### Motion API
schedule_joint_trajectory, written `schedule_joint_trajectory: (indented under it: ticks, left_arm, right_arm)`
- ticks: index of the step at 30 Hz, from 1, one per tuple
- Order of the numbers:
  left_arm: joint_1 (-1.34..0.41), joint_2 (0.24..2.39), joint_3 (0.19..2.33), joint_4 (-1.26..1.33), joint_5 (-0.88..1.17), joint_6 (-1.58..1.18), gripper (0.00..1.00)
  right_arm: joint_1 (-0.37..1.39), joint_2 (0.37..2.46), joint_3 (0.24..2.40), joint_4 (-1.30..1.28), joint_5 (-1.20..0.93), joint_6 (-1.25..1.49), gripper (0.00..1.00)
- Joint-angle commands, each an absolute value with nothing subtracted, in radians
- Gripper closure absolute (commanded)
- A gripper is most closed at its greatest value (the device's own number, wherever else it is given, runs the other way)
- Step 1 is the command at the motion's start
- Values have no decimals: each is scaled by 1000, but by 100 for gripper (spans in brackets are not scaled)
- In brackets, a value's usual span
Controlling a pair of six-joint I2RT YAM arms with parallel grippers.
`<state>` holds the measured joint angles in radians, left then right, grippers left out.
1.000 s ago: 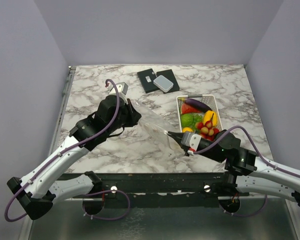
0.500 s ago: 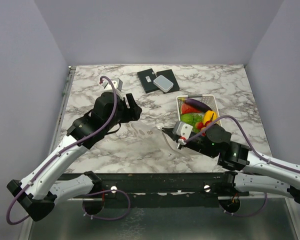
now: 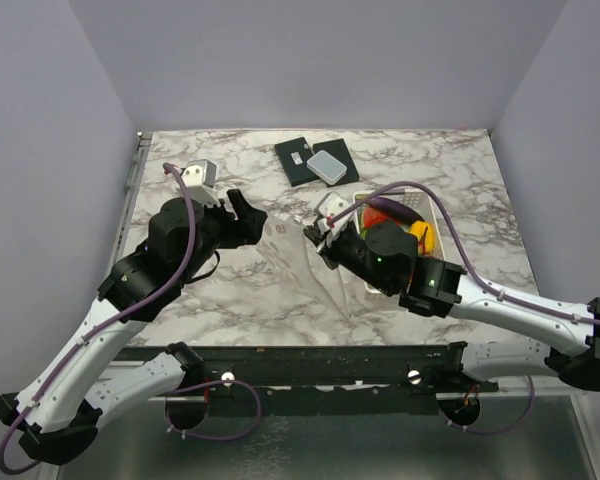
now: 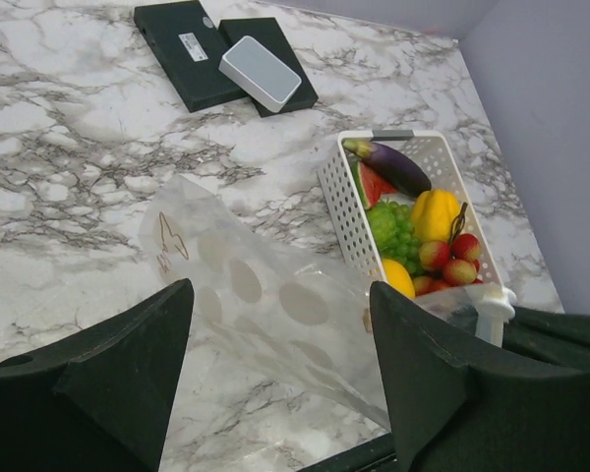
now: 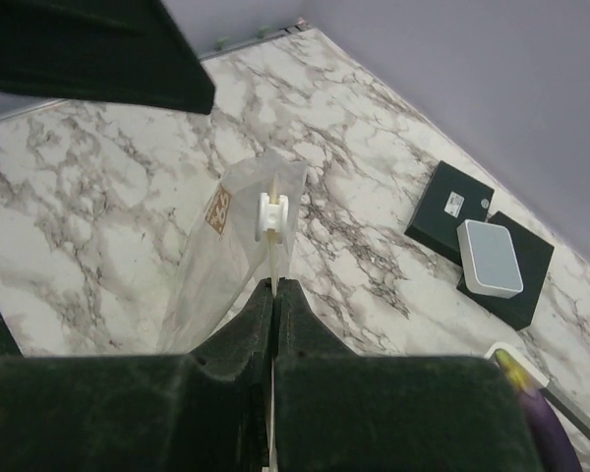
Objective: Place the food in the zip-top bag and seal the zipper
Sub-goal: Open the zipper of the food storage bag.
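The zip-top bag (image 4: 265, 295) is clear with white dots and hangs from my right gripper (image 5: 275, 285), which is shut on its zipper (image 5: 275, 258) edge just behind a white slider (image 5: 273, 216). In the top view, the bag (image 3: 285, 237) hangs left of my right gripper (image 3: 315, 235). My left gripper (image 3: 245, 210) is open just left of the bag, and in its wrist view the left gripper (image 4: 278, 288) holds nothing, its jaws standing wide above the bag. The food (image 4: 413, 226) lies in a white basket (image 4: 334, 187): eggplant (image 4: 393, 165), watermelon, grapes, small round red fruits and yellow pieces.
Two black boxes with a pale grey case (image 3: 327, 165) on top lie at the back middle of the marble table (image 3: 430, 160). The basket (image 3: 426, 205) stands right of centre, partly hidden by my right arm. Grey walls close in both sides.
My left gripper opened, let go of the bag and drew back to the left. My right arm swung up and left toward the table's middle, carrying the bag's zipper edge.
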<state>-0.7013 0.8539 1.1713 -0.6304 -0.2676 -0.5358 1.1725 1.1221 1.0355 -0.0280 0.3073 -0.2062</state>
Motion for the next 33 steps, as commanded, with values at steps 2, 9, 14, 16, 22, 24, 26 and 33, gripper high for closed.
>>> schedule_joint_trajectory:
  ticks: [2, 9, 14, 16, 22, 24, 26, 33]
  left_arm:
    - [-699, 819, 1150, -632, -273, -503, 25]
    - [-699, 799, 1137, -631, -210, -493, 25]
    - [-700, 798, 1130, -624, -156, -488, 24]
    - [-699, 798, 1117, -618, -144, -488, 24]
    - [-699, 809, 1092, -595, -121, -494, 23]
    - [-699, 818, 1087, -590, -128, -495, 23]
    - [-699, 830, 1083, -584, -129, -495, 23]
    - [-699, 860, 1041, -580, -228, -494, 31]
  right_arm:
    - [1180, 1246, 1195, -123, 514, -79, 99]
    - [1180, 1381, 1351, -142, 614, -28, 99]
    - [1178, 1488, 1471, -171, 671, -8, 99]
    - [1177, 1534, 1524, -186, 705, -8, 99]
    - [1168, 1650, 1664, -227, 747, -9, 99]
    - [1167, 1672, 1694, -232, 744, -7, 99]
    - [1166, 1687, 1714, -235, 741, -6, 99]
    - [1159, 1697, 1728, -232, 728, -3, 99]
